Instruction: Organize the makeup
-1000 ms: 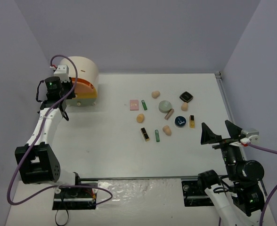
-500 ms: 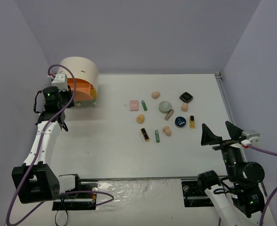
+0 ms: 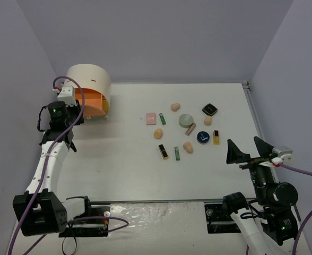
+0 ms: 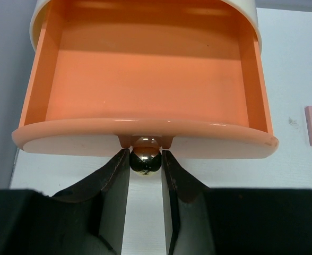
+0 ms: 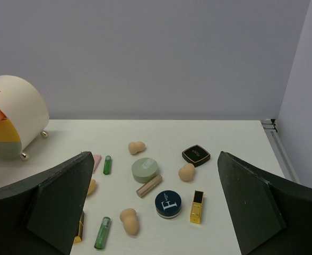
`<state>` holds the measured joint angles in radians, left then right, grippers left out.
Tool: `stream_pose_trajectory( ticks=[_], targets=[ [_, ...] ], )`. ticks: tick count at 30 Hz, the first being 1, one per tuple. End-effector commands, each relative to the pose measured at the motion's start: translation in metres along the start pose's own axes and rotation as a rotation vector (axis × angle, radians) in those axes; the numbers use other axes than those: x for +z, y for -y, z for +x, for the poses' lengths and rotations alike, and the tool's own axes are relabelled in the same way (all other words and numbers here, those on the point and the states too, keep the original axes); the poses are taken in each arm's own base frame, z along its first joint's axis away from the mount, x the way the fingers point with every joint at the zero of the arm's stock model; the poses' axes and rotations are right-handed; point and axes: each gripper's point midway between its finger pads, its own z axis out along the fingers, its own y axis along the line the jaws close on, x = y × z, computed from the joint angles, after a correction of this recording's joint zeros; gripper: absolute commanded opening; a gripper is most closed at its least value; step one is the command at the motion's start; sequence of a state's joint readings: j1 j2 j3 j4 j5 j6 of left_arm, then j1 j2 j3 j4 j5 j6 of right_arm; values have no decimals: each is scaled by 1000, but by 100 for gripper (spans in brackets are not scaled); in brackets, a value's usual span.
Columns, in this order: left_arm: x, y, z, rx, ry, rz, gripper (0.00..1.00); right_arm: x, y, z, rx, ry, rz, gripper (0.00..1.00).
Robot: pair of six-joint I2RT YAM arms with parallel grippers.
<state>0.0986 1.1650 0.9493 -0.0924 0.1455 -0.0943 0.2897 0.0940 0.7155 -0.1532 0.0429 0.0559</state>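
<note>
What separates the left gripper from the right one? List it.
The left gripper is shut on the gold knob of the orange drawer; the right gripper is open and holds nothing. The left gripper sits at the cream box; the right gripper hangs near the table edge. Both have black fingers.

Orange drawer (image 4: 145, 79) here, shiny gold knob (image 4: 145, 161), cream box (image 3: 89, 79). Over on the white table (image 3: 119, 159): peach sponge (image 5: 187, 172), sage compact (image 5: 145, 170), navy compact (image 5: 168, 204) with a white letter, green tube (image 5: 107, 165), pink square (image 3: 151, 117), gold-and-black tube (image 5: 197, 206).
</note>
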Motion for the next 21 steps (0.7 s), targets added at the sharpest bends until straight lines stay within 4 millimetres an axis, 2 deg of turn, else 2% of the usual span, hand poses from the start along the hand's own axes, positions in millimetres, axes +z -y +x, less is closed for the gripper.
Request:
stream_pose_trajectory(
  ticks=[1, 3, 6, 11, 16, 21],
  targets=[
    [-13, 7, -34, -21, 104, 32, 32, 4, -7, -23, 20, 78, -28, 100],
    [-13, 7, -33, -23, 103, 32, 37, 4, -7, -23, 21, 79, -31, 100],
    [-15, 8, -32, -27, 98, 36, 53, 4, -7, -23, 23, 77, -32, 100],
    [-24, 12, -38, -48, 103, 51, 68, 6, -7, -22, 22, 63, -30, 100],
    [-50, 23, -54, -86, 115, 75, 80, 12, -5, -21, 24, 31, -6, 100],
    [-81, 37, -65, -105, 110, 100, 86, 23, -2, -14, 26, -27, 22, 100]
  ],
)
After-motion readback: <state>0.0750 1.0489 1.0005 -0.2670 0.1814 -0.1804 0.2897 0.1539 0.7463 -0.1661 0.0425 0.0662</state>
